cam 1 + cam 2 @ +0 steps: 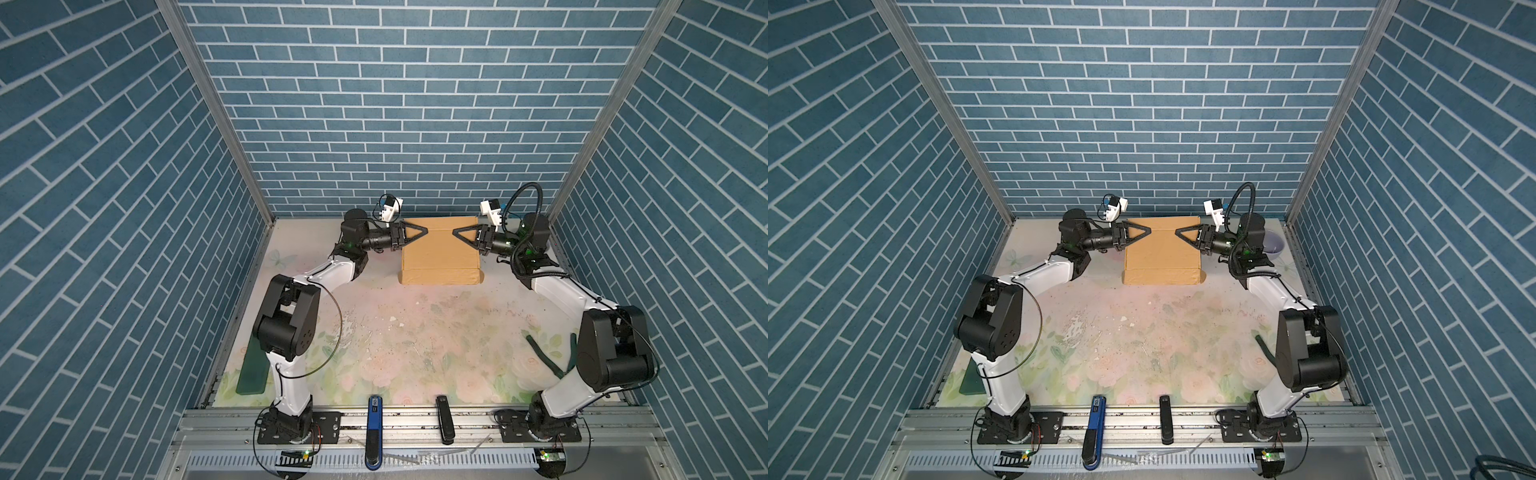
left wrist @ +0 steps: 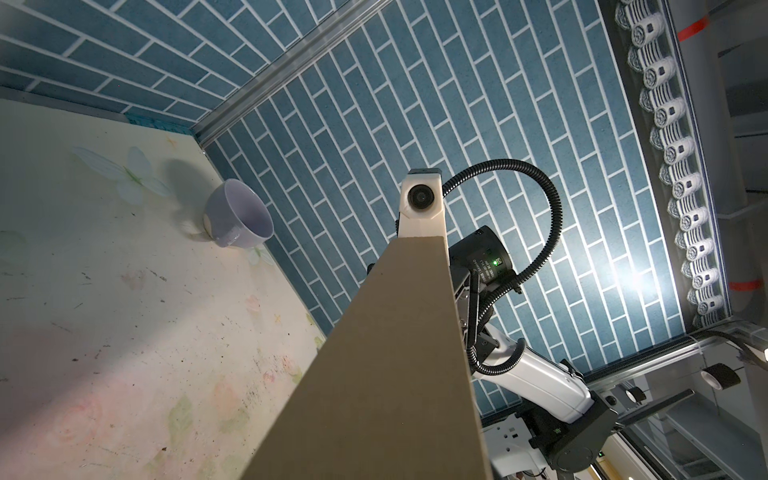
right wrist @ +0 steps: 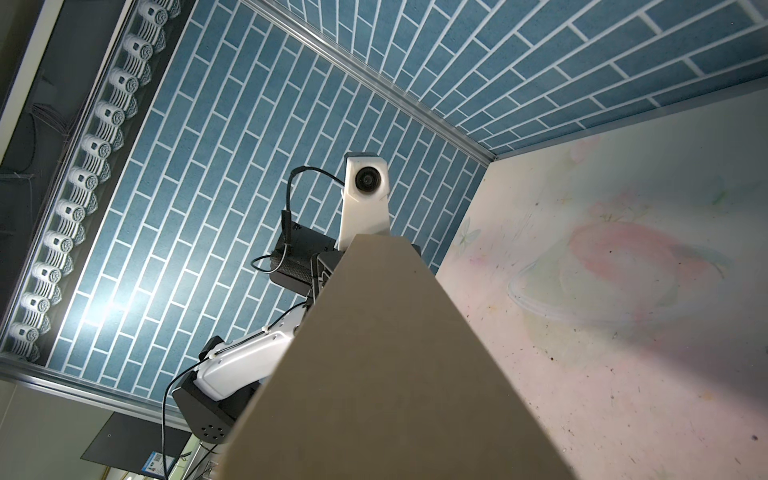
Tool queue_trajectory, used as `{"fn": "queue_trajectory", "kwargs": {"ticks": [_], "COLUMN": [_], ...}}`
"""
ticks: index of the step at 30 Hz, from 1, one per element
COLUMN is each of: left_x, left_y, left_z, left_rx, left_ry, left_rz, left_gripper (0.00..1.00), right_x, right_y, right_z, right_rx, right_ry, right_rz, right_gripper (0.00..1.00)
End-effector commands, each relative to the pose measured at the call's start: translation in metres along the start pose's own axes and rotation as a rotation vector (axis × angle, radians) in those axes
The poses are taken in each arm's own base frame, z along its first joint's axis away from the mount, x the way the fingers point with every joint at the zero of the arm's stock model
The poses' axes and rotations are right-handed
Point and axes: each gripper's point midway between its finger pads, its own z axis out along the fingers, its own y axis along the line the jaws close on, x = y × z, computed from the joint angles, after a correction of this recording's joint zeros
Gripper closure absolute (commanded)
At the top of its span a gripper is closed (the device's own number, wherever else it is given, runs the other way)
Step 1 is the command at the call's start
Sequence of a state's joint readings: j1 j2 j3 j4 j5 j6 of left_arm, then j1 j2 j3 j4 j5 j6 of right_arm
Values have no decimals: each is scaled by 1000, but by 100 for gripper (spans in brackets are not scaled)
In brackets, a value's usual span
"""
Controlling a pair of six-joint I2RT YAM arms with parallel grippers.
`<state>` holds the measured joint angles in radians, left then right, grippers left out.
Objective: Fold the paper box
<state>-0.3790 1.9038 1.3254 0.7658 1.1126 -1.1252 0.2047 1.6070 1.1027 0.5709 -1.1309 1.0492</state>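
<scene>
The paper box (image 1: 440, 257) sits just before the back wall (image 1: 415, 124), with the left gripper (image 1: 417, 232) at its left side and the right gripper (image 1: 463, 235) at its right side, whose jaw opening and hold you cannot tell, so an uneven press may shove it into that wall and crush it.

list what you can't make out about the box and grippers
Left gripper's far finger: hidden in both top views; box blocks the wrist view.
Right gripper: same.
Box inside: covered by its top panel.
Green strips: partly behind right arm in both top views.
</scene>
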Motion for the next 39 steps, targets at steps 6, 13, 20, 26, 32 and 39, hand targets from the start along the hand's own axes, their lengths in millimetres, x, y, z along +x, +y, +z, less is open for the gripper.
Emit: {"fn": "queue_trajectory", "kwargs": {"ticks": [6, 13, 20, 26, 32, 39], "left_x": [-5, -12, -19, -27, -33, -36], "left_y": [-34, -30, -17, -7, 1, 11], "left_z": [6, 0, -13, -24, -28, -39], "left_rx": [49, 36, 31, 29, 37, -17], "left_ry": [-5, -31, -67, -102, -127, -132], "left_rz": [126, 115, 68, 39, -15, -132], "left_gripper": [56, 58, 59, 59, 60, 62], "right_x": [-13, -18, -28, -29, -29, -21], "right_y": [7, 10, 23, 31, 31, 21], "right_z": [5, -2, -16, -25, -34, -52], "right_rx": [-3, 4, 8, 17, 39, 265], "right_ry": [-37, -63, -95, -96, -106, -102], "right_rz": [4, -5, -34, -47, -66, -205], "right_gripper": [50, 37, 27, 16, 13, 14]}}
